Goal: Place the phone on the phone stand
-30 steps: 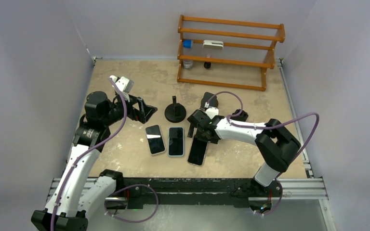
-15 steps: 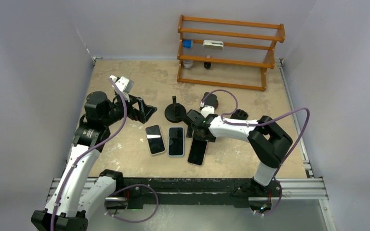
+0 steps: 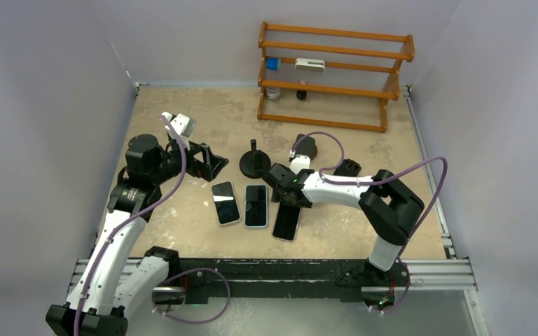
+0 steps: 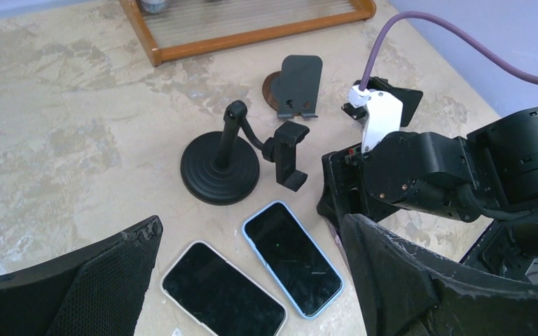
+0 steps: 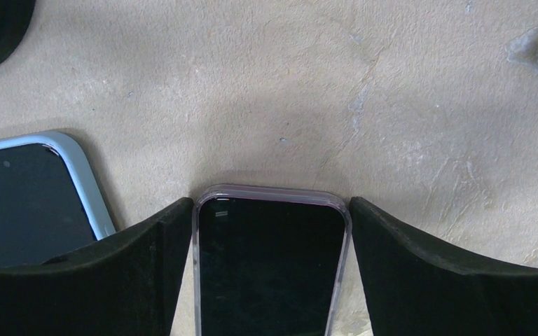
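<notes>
Three phones lie flat side by side: a white-cased one [image 3: 225, 202], a blue-cased one [image 3: 256, 205] and a purple-cased one [image 3: 287, 222]. A black gooseneck phone stand [image 3: 254, 162] with a round base stands just behind them; its clamp [image 4: 291, 154] hangs to the right. My right gripper [image 3: 288, 199] is low over the purple-cased phone [image 5: 270, 266], open, with a finger on each side of its top end; the left finger [image 5: 147, 259] touches its edge, the right finger [image 5: 420, 266] stands slightly off. My left gripper [image 3: 214, 162] is open and empty, left of the stand.
A second, flat black stand [image 3: 301, 145] on a brown disc sits behind my right gripper. A wooden rack [image 3: 333, 77] with small items stands at the back. The blue-cased phone [image 5: 28, 203] lies close to my right gripper's left finger. Grey walls enclose the table.
My right gripper has stayed over the top end of the purple-cased phone. The left arm has barely moved. The phones have not moved.
</notes>
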`<state>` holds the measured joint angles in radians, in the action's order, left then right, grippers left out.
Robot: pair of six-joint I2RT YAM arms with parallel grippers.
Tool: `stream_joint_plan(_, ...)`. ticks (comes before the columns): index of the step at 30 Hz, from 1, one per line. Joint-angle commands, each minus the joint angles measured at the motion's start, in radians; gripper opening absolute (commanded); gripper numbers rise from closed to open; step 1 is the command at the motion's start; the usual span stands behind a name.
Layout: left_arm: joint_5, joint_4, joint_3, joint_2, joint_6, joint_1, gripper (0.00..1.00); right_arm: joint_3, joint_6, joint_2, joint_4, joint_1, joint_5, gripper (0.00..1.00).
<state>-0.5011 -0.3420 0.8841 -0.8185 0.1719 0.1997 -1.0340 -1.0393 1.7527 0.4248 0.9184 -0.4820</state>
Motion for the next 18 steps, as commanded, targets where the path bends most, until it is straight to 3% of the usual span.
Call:
stream_joint_plan(1, 0.009, -0.014, -0.016, 0.02, 0.007, 0.006, 0.98, 0.046, -0.054, 0.059, 0.049, 0.026, 0.048, 0.78)
stream_joint_plan(6, -0.078, -0.014, -0.05, 0.034, 0.084, 0.007, 0.96, 0.065, -0.044, 0.047, 0.038, 0.028, 0.038, 0.62)
stream_joint_plan(10, -0.115, 0.028, -0.108, 0.056, 0.162, 0.013, 0.92, 0.085, -0.04, 0.025, -0.007, 0.028, 0.049, 0.55)
stream_joint_plan(18, -0.084, 0.232, -0.304, 0.086, 0.398, 0.138, 0.86, 0.179, -0.049, -0.135, -0.253, 0.028, 0.093, 0.52)
